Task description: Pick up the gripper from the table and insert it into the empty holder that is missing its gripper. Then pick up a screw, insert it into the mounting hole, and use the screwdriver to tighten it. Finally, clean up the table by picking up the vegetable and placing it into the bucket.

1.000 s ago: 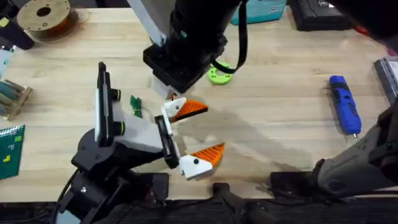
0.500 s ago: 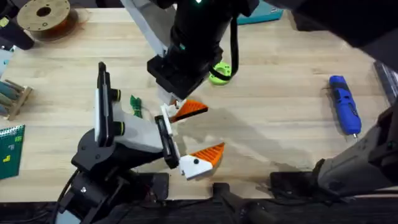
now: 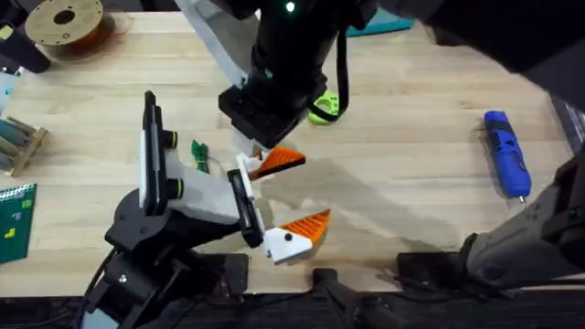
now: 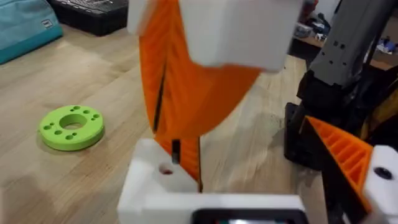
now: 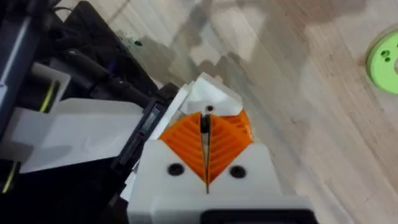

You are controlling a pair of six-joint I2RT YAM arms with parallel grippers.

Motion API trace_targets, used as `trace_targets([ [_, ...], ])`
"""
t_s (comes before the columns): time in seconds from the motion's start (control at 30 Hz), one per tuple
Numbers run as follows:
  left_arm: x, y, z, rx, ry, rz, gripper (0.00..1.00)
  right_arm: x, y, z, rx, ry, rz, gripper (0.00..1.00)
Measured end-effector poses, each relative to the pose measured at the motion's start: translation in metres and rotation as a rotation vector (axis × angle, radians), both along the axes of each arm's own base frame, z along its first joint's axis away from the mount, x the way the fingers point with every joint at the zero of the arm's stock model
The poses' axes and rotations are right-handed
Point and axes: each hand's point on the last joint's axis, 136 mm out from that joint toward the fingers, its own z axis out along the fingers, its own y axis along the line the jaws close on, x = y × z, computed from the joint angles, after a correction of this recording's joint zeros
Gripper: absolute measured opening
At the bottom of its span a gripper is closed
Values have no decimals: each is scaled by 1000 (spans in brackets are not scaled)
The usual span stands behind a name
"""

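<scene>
Insertion step: right hand (image 5: 206, 163) clenched, hovering over the holder (image 3: 245, 164) at 12 o'clock of left hand (image 3: 274, 203), released. Next: screw.

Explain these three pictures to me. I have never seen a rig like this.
Two robot arms work at a wooden table. One picture looks down from above; the other two come from a camera on each wrist. The left gripper is open; its white holder carries an orange wedge. The right gripper reaches across, shut but empty, just over that holder. On the table lie a blue screwdriver, a green ring and a small green vegetable.
</scene>
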Motion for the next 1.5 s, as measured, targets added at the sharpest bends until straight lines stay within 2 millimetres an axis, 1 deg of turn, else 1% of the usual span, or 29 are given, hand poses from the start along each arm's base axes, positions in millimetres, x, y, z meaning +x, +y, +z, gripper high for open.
trace_targets([
  [0.13, 0, 0, 0, 0, 0, 0, 987, -1, -1, -4, -11, 7, 0, 6],
  [0.43, 0, 0, 0, 0, 0, 0, 987, 1, 2, -3, 4, -3, 0, 6],
  [0.83, 0, 0, 0, 0, 0, 0, 987, 1, 2, -3, 2, -2, 0, 7],
  [1.1, 0, 0, 0, 0, 1, 0, 987, 2, 3, -12, -18, 12, 0, 6],
  [1.5, 0, 0, 0, 0, 1, 0, 987, 1, 1, -12, -27, 17, 3, 6],
])
